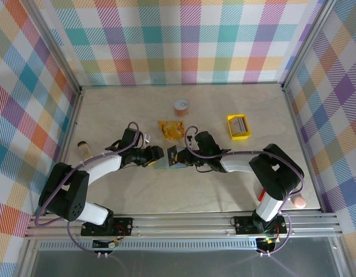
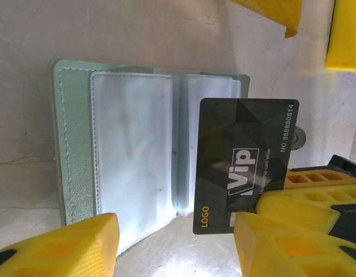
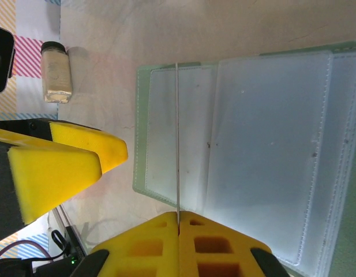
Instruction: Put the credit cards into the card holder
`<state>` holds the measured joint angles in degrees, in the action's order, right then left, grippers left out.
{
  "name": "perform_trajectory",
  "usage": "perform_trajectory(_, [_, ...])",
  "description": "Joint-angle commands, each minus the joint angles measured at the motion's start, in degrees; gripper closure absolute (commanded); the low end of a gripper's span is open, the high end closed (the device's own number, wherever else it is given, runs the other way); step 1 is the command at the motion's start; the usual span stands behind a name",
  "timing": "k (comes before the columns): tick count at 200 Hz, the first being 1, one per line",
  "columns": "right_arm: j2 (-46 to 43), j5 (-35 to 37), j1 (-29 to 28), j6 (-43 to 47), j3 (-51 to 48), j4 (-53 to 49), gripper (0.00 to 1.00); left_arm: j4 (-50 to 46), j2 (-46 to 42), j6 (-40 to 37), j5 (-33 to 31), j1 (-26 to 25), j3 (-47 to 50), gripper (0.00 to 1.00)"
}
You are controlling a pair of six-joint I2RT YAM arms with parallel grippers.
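My right gripper (image 3: 178, 222) is clenching a dark credit card (image 2: 241, 150) by one long edge, with its two yellow fingers pressing against either face. The card is reaching straight out ahead of those fingertips, and from my right wrist it is showing edge-on as a thin line. Its long axis is running across the fingertips, parallel to the centre fold of the card holder (image 2: 74, 144). Its free long edge is pointing toward that fold. The printed face, with a white "Vip" mark, is facing my left wrist.

The card holder is lying open on the surface (image 1: 224, 190) beneath both grippers, with its sage green cover down and its clear sleeves (image 2: 131, 150) facing up. The card is hanging over the sleeve page nearer my right gripper. I cannot tell whether it is touching the plastic.

My left gripper (image 2: 176, 234) is hovering released over the holder's near edge, fingers apart and gripping nothing. A small bottle (image 3: 56, 72) is resting out to the left of my left gripper, well apart from the holder. A yellow tray (image 1: 229, 128) is sitting farther out, to the right of my right gripper.
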<state>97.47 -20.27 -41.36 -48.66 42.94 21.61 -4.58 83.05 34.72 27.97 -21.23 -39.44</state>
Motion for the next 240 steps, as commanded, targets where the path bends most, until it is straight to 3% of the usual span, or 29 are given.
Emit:
perform_trajectory(1, [0.3,1.6,-0.4,0.0,-0.1,2.0,1.00,1.4,1.4,-1.8,1.5,0.5,-1.1,0.49])
perform_trajectory(29, [0.4,1.9,-0.8,-0.6,-0.3,2.8,1.00,1.8,2.3,-1.9,1.9,0.5,-1.5,0.55])
perform_trajectory(83, [0.4,3.6,-1.7,-0.1,0.9,0.9,1.00,-3.3,2.8,-4.0,-4.7,0.5,-2.3,0.69])
perform_trajectory(164, [1.8,5.6,-2.0,-2.3,0.9,1.6,1.00,-2.5,5.2,-5.6,-7.3,0.5,-1.0,0.91])
perform_trajectory(240, [3.3,5.9,-2.5,-2.9,1.6,2.9,1.00,-1.5,7.4,-6.2,-8.6,0.5,0.2,1.00])
